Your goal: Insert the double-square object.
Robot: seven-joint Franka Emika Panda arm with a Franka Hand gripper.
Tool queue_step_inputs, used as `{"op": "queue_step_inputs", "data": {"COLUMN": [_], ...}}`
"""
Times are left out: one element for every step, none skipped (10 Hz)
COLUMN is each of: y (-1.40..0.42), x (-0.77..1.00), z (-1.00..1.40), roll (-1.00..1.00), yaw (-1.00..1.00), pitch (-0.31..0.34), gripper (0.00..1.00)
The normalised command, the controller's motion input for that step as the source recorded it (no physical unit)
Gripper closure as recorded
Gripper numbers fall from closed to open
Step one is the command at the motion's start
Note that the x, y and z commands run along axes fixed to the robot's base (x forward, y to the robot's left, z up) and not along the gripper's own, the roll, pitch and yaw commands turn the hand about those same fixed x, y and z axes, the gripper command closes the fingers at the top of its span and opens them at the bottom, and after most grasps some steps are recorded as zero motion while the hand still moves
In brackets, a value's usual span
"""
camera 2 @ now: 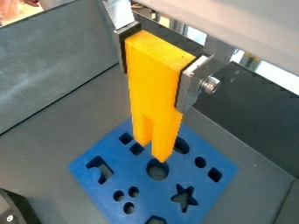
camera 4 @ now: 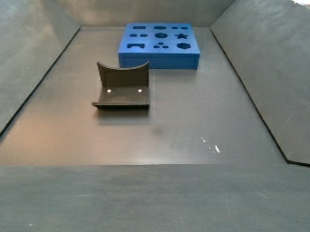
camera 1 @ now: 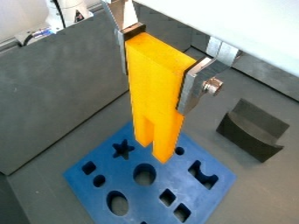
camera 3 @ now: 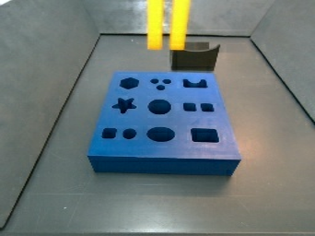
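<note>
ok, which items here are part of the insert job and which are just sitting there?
In the job:
- double-square object, clamped upright in the end effector, above the board
- blue board, with the shaped holes

Lying about:
- dark grey block with a curved notch, on the floor apart from the board

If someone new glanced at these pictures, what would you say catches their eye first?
Most likely the double-square object, a bright yellow-orange peg held upright in the hand, hanging above the blue board. Next, that board with its many shaped holes, lying on the grey floor. Beside it sits a dark grey block with a curved notch.
</note>
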Motion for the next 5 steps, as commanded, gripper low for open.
{"op": "queue_step_inputs", "data": {"y": [0.01,0.0,-0.02,-0.04,0.0], "x": [1.0,1.0,1.0,1.0,1.0], "z": [-0.37,-0.56,-0.73,-0.67,-0.4], "roll": [0.1,0.14,0.18,0.16,0.11], "yaw": [0.0,0.0,0.0,0.0,0.0], "pitch": [0.227,0.22,0.147,0.119,0.044], "gripper": [1.0,1.0,1.0,1.0,1.0]}}
